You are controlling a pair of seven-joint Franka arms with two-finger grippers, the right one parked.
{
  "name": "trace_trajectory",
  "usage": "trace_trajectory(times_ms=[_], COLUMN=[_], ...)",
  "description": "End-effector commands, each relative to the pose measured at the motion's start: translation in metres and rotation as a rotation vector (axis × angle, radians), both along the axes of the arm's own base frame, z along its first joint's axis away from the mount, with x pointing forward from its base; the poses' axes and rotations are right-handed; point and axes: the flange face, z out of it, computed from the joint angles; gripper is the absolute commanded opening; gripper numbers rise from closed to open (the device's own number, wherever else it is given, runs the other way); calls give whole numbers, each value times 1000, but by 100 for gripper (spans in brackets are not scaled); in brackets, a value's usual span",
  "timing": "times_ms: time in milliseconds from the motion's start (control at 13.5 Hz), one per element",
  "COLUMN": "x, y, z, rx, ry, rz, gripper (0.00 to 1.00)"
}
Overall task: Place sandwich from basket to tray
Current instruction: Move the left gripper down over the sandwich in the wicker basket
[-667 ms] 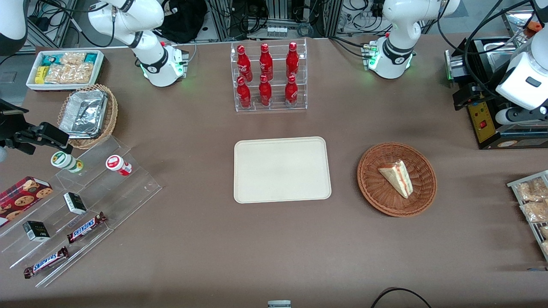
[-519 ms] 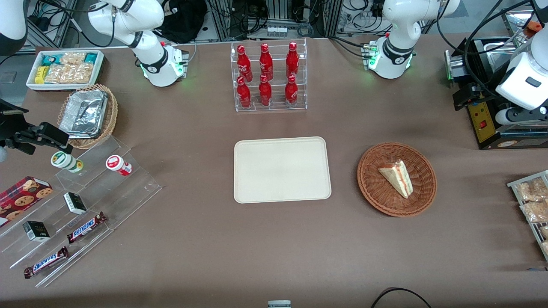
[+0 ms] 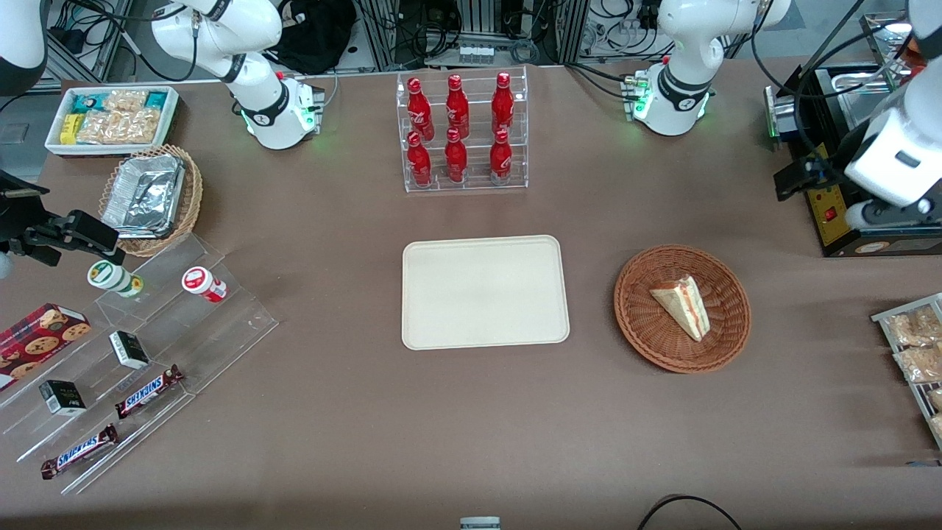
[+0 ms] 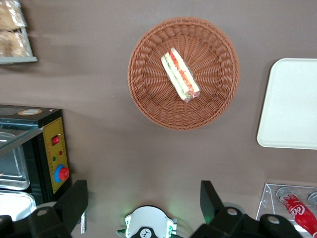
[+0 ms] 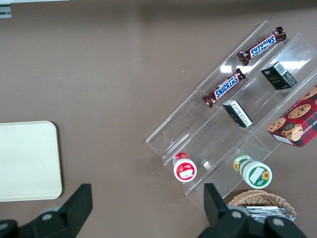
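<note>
The sandwich point(image 3: 681, 305) point(image 4: 180, 75), a pale wedge with orange-red and green filling, lies in the round reddish-brown basket point(image 3: 637, 324) point(image 4: 148, 99). The cream tray point(image 3: 485, 291) point(image 4: 292, 104) sits beside the basket, toward the parked arm's end, with nothing on it. My gripper point(image 3: 799, 175) point(image 4: 143, 201) hangs high over the table at the working arm's end, farther from the front camera than the basket and off to its side. Its black fingers point(image 4: 74, 198) stand wide open with nothing between them.
A black box with a yellow panel and red button point(image 3: 831, 213) point(image 4: 54, 153) stands just beside my gripper. A clear rack of red bottles point(image 3: 461, 132) is farther back than the tray. A rack of snack bags point(image 3: 912, 346) lies at the working arm's table edge.
The working arm's wrist and gripper have shifted a little, edging toward the basket. The sandwich, basket and tray have not moved.
</note>
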Motion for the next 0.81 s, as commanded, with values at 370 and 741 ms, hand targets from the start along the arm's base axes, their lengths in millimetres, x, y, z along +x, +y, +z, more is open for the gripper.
trace_trajectory(times_ms=[370, 741], x=[29, 12], y=[-14, -27], z=[-190, -241], rx=[-32, -19], ry=[-101, -175], rz=[88, 353], gripper=[100, 100])
